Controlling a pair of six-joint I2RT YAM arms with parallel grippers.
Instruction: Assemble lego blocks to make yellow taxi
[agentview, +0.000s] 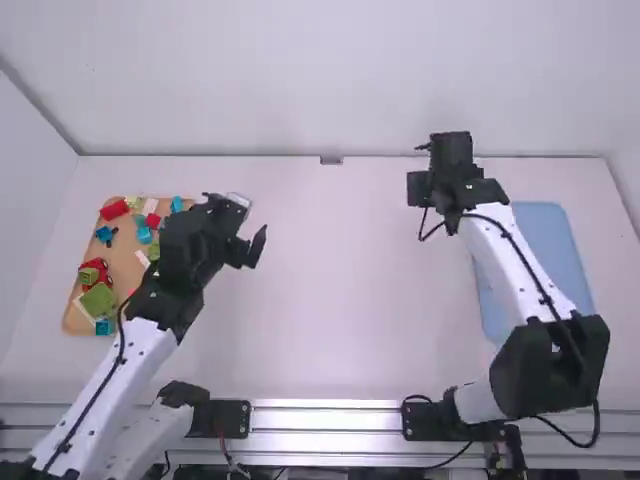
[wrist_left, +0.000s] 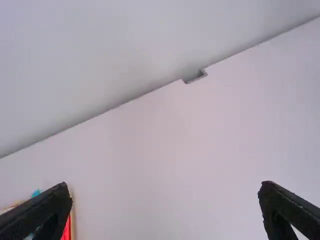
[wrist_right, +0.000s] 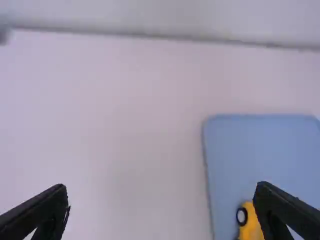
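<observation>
In the high view my left gripper is over the table beside the wooden tray; in the left wrist view the left gripper stands open, holding nothing. My right gripper is over the far right part of the table, left of the blue mat. The right wrist view shows the right gripper open and empty as well. A yellow piece with a black wheel lies on the blue mat, partly hidden by a finger. The wooden tray holds a red block and a green block.
Several other loose pieces lie on the wooden tray, among them a red wheeled piece and a teal block. White walls rise behind the table and at its left. The left arm covers part of the tray.
</observation>
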